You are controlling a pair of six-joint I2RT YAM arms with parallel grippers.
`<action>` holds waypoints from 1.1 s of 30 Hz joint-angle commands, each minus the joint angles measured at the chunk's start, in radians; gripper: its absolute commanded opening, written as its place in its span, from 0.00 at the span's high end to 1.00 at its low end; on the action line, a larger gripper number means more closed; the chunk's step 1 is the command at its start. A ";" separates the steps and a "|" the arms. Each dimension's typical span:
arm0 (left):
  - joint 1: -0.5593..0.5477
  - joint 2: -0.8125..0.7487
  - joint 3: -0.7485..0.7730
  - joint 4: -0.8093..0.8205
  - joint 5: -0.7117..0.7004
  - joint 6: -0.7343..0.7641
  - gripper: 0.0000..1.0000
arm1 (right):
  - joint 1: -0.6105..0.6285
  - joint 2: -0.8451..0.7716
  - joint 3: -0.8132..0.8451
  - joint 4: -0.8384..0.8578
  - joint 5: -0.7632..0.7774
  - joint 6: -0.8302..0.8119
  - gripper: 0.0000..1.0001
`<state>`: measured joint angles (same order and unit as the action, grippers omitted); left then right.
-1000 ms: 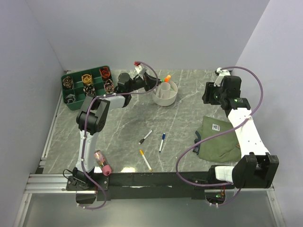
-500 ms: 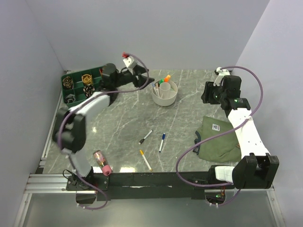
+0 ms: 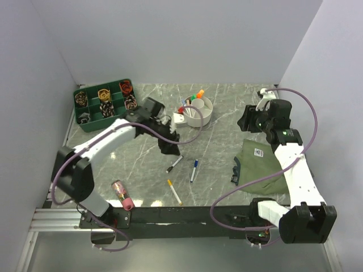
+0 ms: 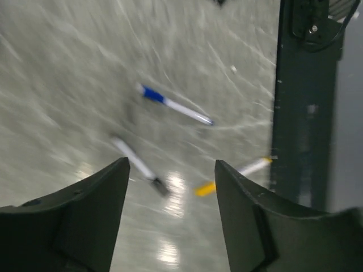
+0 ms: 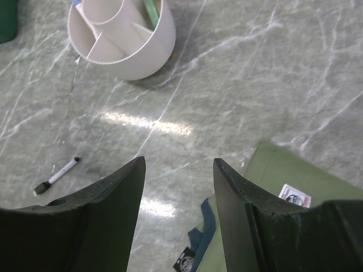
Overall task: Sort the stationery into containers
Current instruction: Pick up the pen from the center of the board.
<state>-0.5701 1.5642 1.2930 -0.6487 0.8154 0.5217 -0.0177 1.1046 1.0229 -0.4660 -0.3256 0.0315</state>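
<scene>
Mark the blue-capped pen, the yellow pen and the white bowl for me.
blue-capped pen (image 3: pixel 194 171): overhead view, middle of its white barrel.
yellow pen (image 3: pixel 174 192): overhead view, middle of its barrel.
white bowl (image 3: pixel 196 122): overhead view, its near outer wall.

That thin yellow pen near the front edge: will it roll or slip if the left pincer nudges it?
The yellow pen looks round and slender, lying flat on the glossy table, so a sideways nudge would probably roll it. It appears stiff and light, so it likely lifts without bending, but may skid.
</scene>
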 commanded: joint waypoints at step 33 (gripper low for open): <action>-0.169 0.319 -0.170 -0.075 -0.364 -1.128 0.44 | 0.007 -0.163 -0.149 -0.051 -0.110 0.013 0.40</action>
<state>-0.7292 1.8263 1.0588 -0.7376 0.5114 -0.6025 -0.0154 0.9676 0.8928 -0.5381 -0.4194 0.0402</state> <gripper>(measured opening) 0.568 0.598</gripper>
